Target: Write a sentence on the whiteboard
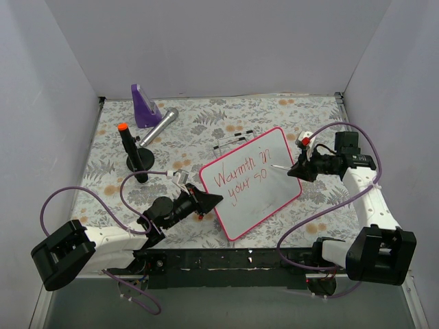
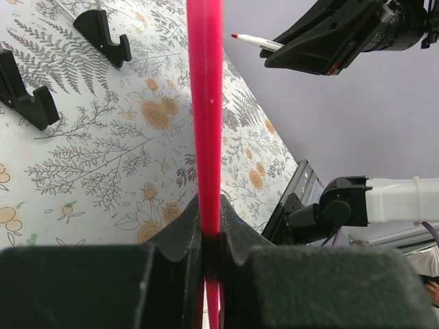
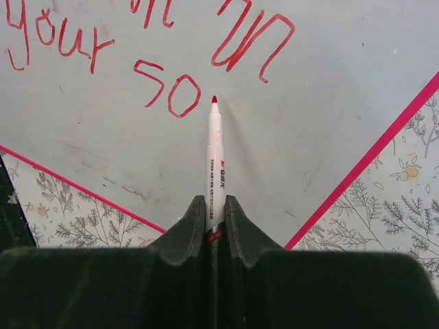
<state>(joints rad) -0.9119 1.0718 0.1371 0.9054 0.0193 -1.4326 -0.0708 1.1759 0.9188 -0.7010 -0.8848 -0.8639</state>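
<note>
The whiteboard, white with a pink-red frame, lies tilted on the floral table. The sentence in red reads "Warmth in your so". My left gripper is shut on the board's left frame edge, which runs up through the jaws in the left wrist view. My right gripper is shut on a white red-tipped marker. Its tip is close to the board, just right of the "so". I cannot tell if it touches. The right gripper also shows in the left wrist view.
A purple wedge, a silver cylinder and a black stand with an orange top stand at the back left. A white and red wrist camera sits by the right gripper. Black clip feet lie beyond the board.
</note>
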